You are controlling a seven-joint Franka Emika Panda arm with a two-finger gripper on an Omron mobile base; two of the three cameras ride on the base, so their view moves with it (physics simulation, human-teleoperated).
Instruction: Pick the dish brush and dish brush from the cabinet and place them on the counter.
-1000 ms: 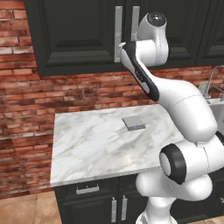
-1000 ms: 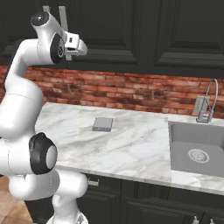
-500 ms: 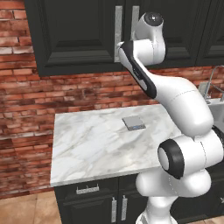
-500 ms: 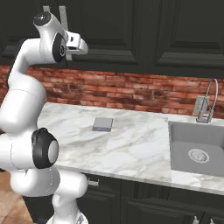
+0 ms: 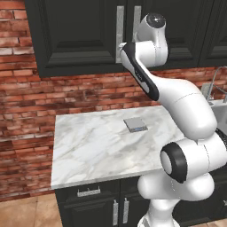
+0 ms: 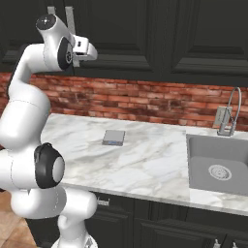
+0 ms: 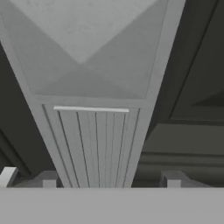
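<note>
The cabinet (image 5: 80, 35) is a black wall cupboard with panelled doors, both closed, above the white marble counter (image 5: 97, 146). Its long silver bar handle (image 7: 94, 109) stands close between the gripper (image 7: 109, 181) fingertips (image 7: 173, 179), which are spread on either side of it, not clearly touching. A flat grey pad (image 5: 135, 125) lies on the counter below the cabinet.

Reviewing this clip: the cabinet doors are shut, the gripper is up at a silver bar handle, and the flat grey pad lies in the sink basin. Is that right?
Not quite. The flat grey pad lies on the counter, apart from the sink basin, as the right base view shows. The rest holds: the cabinet doors are shut and the gripper is at a silver bar handle.
</note>
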